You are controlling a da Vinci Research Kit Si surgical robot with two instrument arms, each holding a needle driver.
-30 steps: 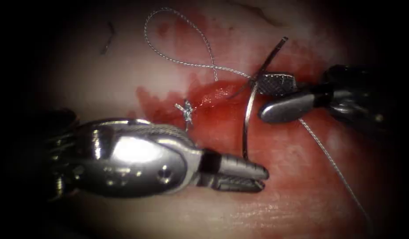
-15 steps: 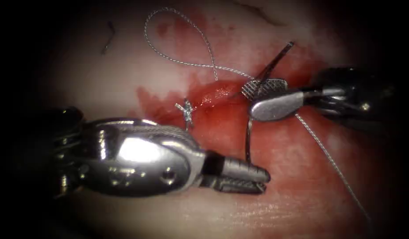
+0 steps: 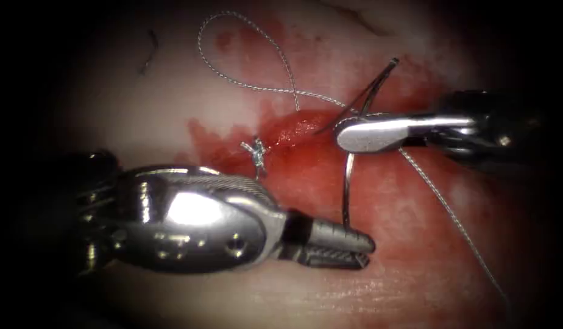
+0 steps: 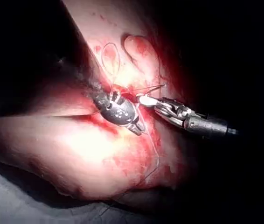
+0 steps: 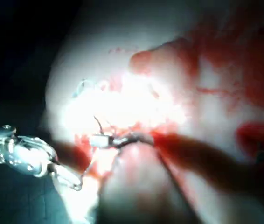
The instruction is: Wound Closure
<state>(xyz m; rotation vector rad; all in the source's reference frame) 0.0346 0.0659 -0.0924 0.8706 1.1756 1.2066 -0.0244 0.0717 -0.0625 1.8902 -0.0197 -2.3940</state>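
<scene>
My right tool (image 3: pixel 345 134) comes in from the right with its jaws shut on the curved needle (image 3: pixel 347 189) in the upper half of its curve. The needle hangs free above the tissue (image 3: pixel 172 103), just right of the cut (image 3: pixel 293 129). Its upper end (image 3: pixel 391 63) points up and right, and its lower end meets the tip of my left tool (image 3: pixel 368 251), which lies low on the left. Thread (image 3: pixel 266 39) loops across the tissue at the top, and another strand (image 3: pixel 452 216) runs down to the right. In the left wrist view both tools (image 4: pixel 141 100) meet over the cut.
A tied knot (image 3: pixel 255 152) with short ends sits on the cut, left of the needle. Red fluid (image 3: pixel 306 176) spreads over the tissue around the cut and under both tools. A short dark thread piece (image 3: pixel 148 52) lies at the upper left.
The right tool's jaws were open around the needle and have closed on it, then rolled flat. The needle shifted slightly right and down. The left tool barely moved.
</scene>
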